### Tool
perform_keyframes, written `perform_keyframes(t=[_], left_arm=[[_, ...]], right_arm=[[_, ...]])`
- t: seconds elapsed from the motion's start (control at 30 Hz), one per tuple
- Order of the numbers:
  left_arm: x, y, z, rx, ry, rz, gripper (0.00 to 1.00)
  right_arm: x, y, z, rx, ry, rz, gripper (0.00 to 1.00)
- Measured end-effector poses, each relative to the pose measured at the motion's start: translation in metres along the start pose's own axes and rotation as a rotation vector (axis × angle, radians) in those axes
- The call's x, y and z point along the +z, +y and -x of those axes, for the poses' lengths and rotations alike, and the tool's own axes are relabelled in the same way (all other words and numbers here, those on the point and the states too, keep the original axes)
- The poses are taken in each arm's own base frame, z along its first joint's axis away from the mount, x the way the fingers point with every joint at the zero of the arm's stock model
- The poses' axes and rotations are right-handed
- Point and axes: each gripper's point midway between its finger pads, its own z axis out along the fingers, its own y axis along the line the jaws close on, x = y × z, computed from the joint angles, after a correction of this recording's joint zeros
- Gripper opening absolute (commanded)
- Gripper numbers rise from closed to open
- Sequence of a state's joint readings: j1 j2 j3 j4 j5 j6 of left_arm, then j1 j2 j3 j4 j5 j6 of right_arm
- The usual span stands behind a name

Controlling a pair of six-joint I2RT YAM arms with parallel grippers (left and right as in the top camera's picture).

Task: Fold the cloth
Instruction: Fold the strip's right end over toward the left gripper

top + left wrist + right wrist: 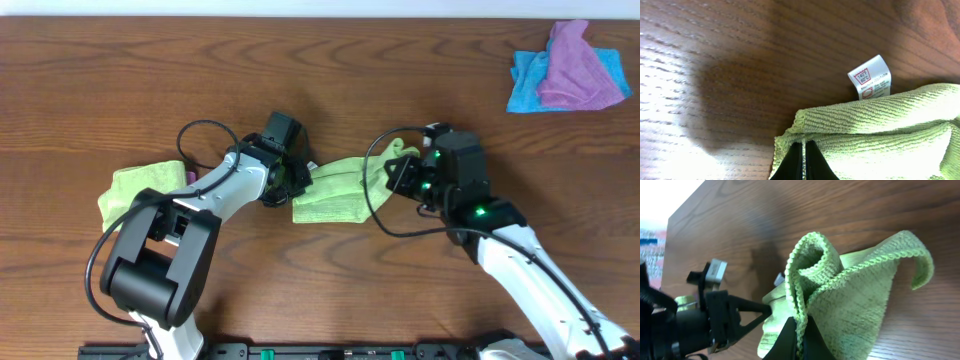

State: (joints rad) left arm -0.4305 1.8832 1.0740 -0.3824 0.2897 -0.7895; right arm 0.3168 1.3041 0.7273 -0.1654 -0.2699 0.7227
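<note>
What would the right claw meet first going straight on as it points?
The cloth it pinches: its raised fold stands right ahead of the right claw. Beyond looks like bare table, depth unclear.

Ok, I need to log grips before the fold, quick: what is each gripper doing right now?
Left gripper: shut on the cloth, pinching its edge.
Right gripper: shut on the cloth too, at a bunched-up part.

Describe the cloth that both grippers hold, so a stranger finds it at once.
On the wooden table, look at the middle. The cloth is lime green, pinched by the left gripper and the right gripper. Unlike the other green cloth nearby, it bears a white tag.
</note>
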Motion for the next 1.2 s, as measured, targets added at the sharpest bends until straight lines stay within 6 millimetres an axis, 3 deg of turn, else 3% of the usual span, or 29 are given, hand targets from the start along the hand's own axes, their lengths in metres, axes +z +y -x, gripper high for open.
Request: perform_keyframes(t=[0.2, 0.57, 0.9, 1.2], left_arm=[[0.0, -0.001, 0.0, -0.007, 0.001, -0.006, 0.06], [0.001, -0.002, -0.001, 0.005, 0.007, -0.013, 0.06], [-0.003, 0.002, -0.003, 0.044, 0.035, 0.003, 0.06], [-0.015, 0.006, 0.011, 0.036, 0.011, -0.009, 0.06]], right_arm=[[0.013, 0.021, -0.016, -0.053, 0.03, 0.046, 0.01], [0.037, 0.037, -0.045, -0.084, 0.098, 0.077, 0.01], [0.04, 0.04, -0.048, -0.085, 0.103, 0.086, 0.01], [0.047, 0.052, -0.059, -0.108, 0.109, 0.107, 0.01]])
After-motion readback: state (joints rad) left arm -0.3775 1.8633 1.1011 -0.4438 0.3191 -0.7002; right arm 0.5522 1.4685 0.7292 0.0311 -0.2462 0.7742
